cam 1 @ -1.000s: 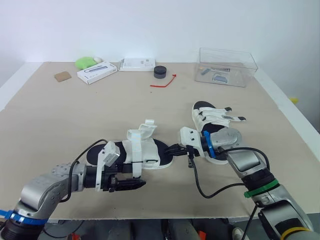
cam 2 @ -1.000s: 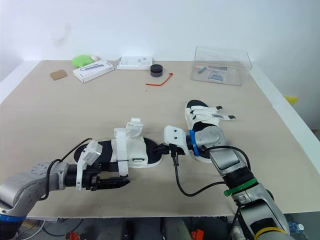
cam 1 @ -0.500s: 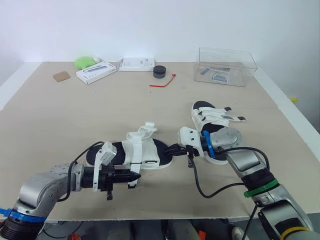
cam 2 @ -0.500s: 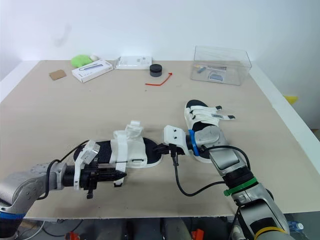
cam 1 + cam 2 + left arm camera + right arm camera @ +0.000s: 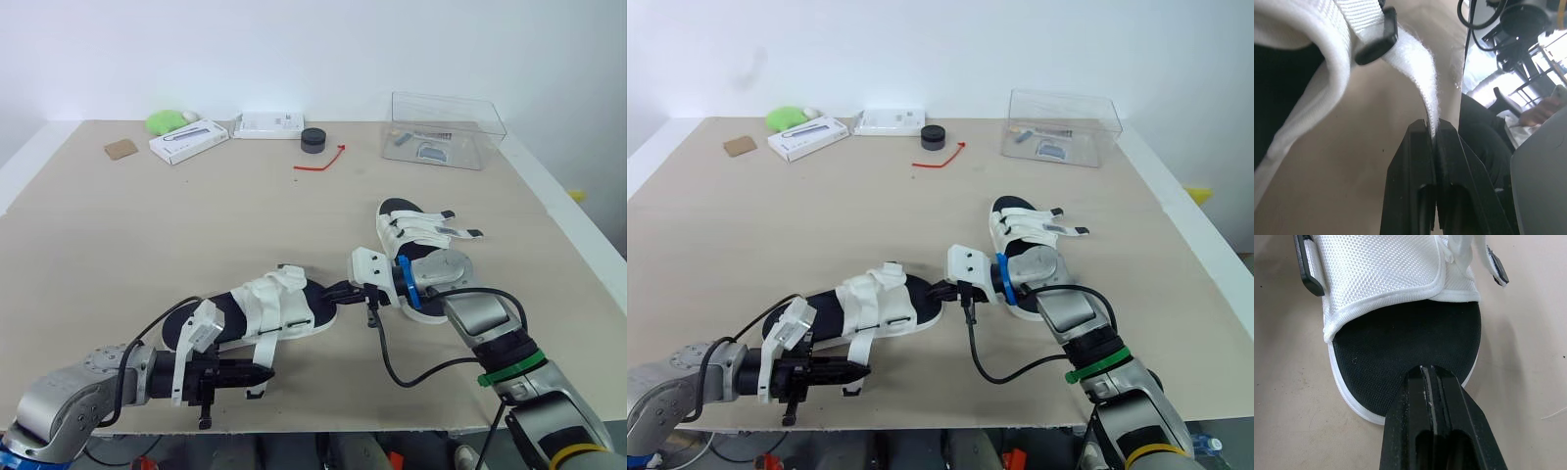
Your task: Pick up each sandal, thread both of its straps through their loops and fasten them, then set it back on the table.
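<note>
A white-strapped sandal with a black footbed [image 5: 257, 305] lies near the table's front edge. My left gripper [image 5: 263, 373] is on its near side, shut on the end of one white strap [image 5: 1420, 73]. That strap runs out through a black loop [image 5: 1376, 41] into the closed fingers. My right gripper [image 5: 339, 292] is shut, and its tips rest on the toe end of the same sandal's footbed [image 5: 1400, 347]. The second sandal [image 5: 419, 235] lies farther back on the right, partly behind my right wrist, with its straps across it.
A clear plastic box [image 5: 446, 129] stands at the back right. A black round item [image 5: 313, 140] and a red cord [image 5: 321, 162] lie at the back middle. Two white boxes [image 5: 189, 142], a green item [image 5: 168, 122] and a brown card [image 5: 122, 149] are at the back left.
My left gripper has shut on the strap end and drawn back toward the front edge, pulling the strap down flat; the sandal's heel end swung nearer. The right gripper stayed on the toe.
</note>
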Controlling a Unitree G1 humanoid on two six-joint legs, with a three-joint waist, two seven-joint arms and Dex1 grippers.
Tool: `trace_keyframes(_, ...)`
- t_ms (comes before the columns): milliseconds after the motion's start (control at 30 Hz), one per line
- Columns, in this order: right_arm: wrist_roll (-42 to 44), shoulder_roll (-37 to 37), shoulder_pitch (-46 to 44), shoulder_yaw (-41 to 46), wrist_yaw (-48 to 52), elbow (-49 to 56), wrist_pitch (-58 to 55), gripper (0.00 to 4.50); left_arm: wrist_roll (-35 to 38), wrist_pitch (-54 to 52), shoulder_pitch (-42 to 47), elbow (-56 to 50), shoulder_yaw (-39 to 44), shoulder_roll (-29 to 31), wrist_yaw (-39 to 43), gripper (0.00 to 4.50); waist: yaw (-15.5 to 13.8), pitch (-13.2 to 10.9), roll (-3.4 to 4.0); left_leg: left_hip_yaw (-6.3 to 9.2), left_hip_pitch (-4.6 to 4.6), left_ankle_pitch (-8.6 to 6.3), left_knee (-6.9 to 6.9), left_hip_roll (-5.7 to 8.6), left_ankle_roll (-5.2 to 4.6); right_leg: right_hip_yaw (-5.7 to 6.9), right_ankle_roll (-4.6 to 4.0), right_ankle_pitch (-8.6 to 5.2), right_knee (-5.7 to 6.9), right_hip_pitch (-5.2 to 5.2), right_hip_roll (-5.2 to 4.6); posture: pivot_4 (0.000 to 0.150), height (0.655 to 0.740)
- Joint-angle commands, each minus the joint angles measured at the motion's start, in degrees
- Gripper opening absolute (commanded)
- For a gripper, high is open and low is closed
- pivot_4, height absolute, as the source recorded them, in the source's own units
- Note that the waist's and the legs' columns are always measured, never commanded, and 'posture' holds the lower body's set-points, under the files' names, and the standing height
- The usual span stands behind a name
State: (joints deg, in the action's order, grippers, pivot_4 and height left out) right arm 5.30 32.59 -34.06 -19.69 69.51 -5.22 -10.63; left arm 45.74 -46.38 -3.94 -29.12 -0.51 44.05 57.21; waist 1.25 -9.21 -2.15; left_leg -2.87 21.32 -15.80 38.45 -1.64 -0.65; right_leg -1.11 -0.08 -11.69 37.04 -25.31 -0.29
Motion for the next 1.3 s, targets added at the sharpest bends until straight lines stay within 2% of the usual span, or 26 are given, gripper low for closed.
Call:
trace_keyframes(33, -0.8, 1.2, 0.5, 0.2, 0.2, 0.4, -0.3, 0.00, -0.3, 0.1, -1.4, -1.1, -1.1, 1.4, 1.2, 0.03, 0.0, 0.0, 0.00, 0.01, 0.00, 0.00, 0.00, 0.00, 0.00, 0.01, 0.00, 0.00, 0.00, 0.00, 0.00, 0.150, 0.7400)
trace_keyframes(233, -0.8, 1.6, 1.0, 0.3, 0.3, 1.0, -0.4, 0.00, -0.1, -0.5, -5.3, -2.4, -2.5, 1.5, 0.3, 0.03, 0.0, 0.0, 0.03, -0.03, -0.02, -0.05, -0.01, 0.00, 0.00, -0.01, 0.03, -0.06, 0.00, 0.00, -0.02, 0.150, 0.7400)
trace_keyframes(467, -0.8, 1.8, 1.0, 0.2, 0.4, 1.2, -0.5, 0.00, -1.4, 1.6, -5.9, -2.7, -3.2, 1.8, 0.5, 0.03, 0.0, 0.1, 0.09, -0.02, -0.03, -0.19, -0.02, 0.03, 0.03, -0.02, 0.10, -0.21, 0.00, 0.03, -0.07, 0.150, 0.7400)
trace_keyframes(767, -0.7, 1.5, 0.7, 0.0, 0.6, 0.9, -0.4, 0.00, -13.9, 18.2, -4.6, 1.2, -4.6, 2.4, 3.0, 0.03, -0.1, 0.1, 0.09, 0.00, -0.03, -0.19, -0.02, 0.06, 0.03, 0.01, 0.09, -0.23, 0.00, 0.04, -0.09, 0.150, 0.7400)
trace_keyframes(967, -0.7, 1.5, 0.8, -0.2, 0.7, 1.2, -0.6, 0.00, -18.3, 23.1, -0.5, 7.0, -4.4, 1.8, 3.2, 0.03, -0.1, 0.1, 0.09, -0.01, -0.04, -0.19, -0.01, 0.03, 0.02, 0.03, 0.10, -0.21, 0.01, 0.04, -0.05, 0.150, 0.7400)
trace_keyframes(1300, -0.9, 1.1, -0.1, -0.3, 0.8, 0.2, -0.6, 0.00, -24.6, 30.6, 12.8, 21.2, -5.4, 0.6, 6.0, 0.03, 0.0, 0.1, 0.09, -0.10, -0.09, -0.11, 0.04, 0.02, -0.02, 0.04, 0.12, 0.00, 0.01, 0.05, 0.01, 0.150, 0.7400)
